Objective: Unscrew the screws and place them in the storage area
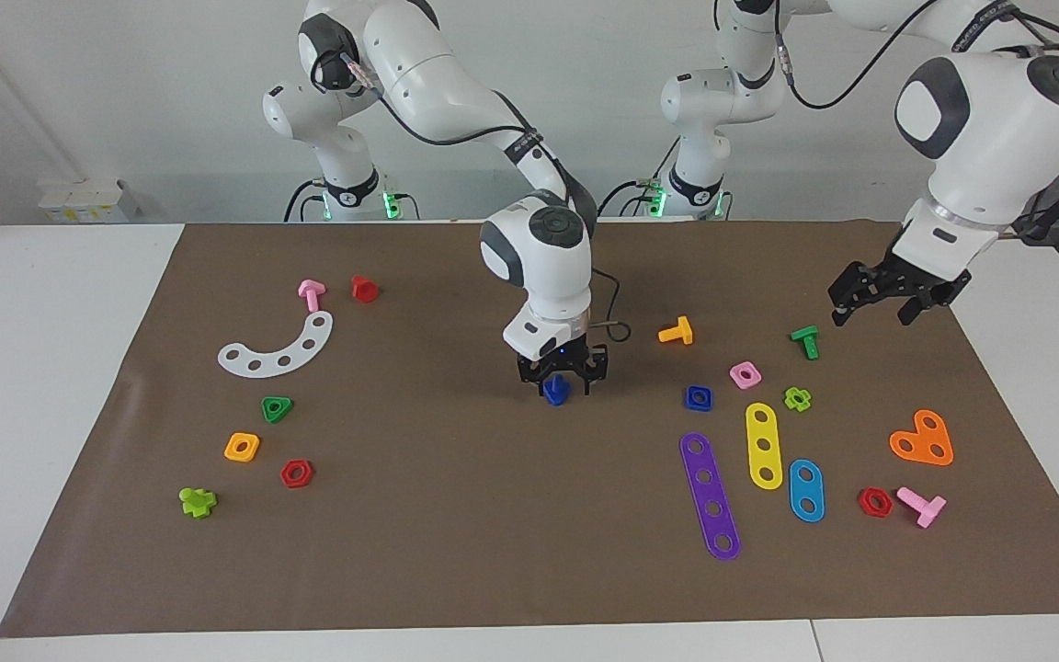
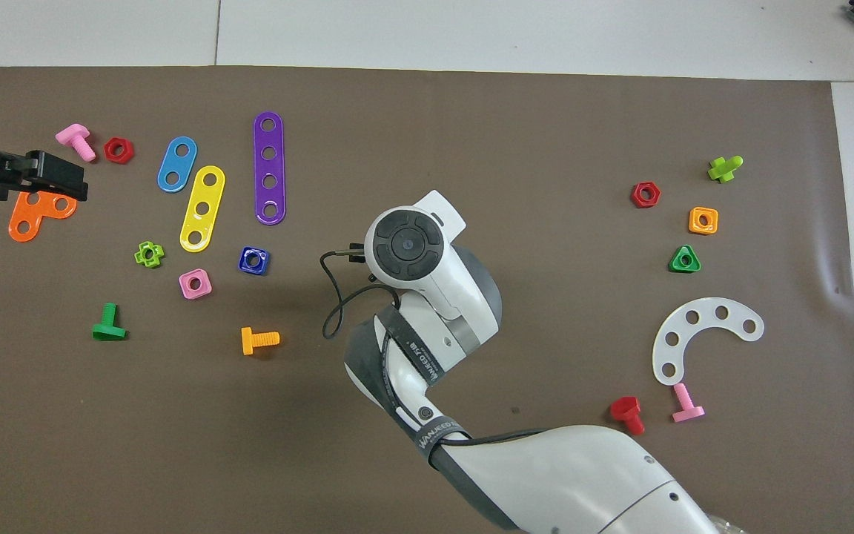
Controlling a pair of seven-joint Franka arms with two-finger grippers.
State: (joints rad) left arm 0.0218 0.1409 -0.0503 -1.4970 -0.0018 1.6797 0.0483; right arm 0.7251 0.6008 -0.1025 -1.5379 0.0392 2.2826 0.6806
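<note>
My right gripper (image 1: 559, 379) is closing on the dark-blue bolt (image 1: 556, 390) just over the middle of the brown mat. In the overhead view the right wrist (image 2: 406, 245) hides the bolt. The matching dark-blue square nut (image 1: 699, 397) lies flat on the mat, toward the left arm's end; it also shows in the overhead view (image 2: 253, 260). My left gripper (image 1: 874, 314) is open and empty, raised over the mat's edge at the left arm's end, above the orange heart plate (image 2: 30, 216) in the overhead view (image 2: 71, 182).
Around the blue nut lie a pink square nut (image 1: 745, 374), an orange bolt (image 1: 677, 331), a green bolt (image 1: 806, 341) and purple (image 1: 710, 495), yellow (image 1: 763, 445) and blue (image 1: 805, 490) strips. Toward the right arm's end lie a white curved plate (image 1: 278, 348), a green triangular nut (image 1: 277, 408) and other nuts.
</note>
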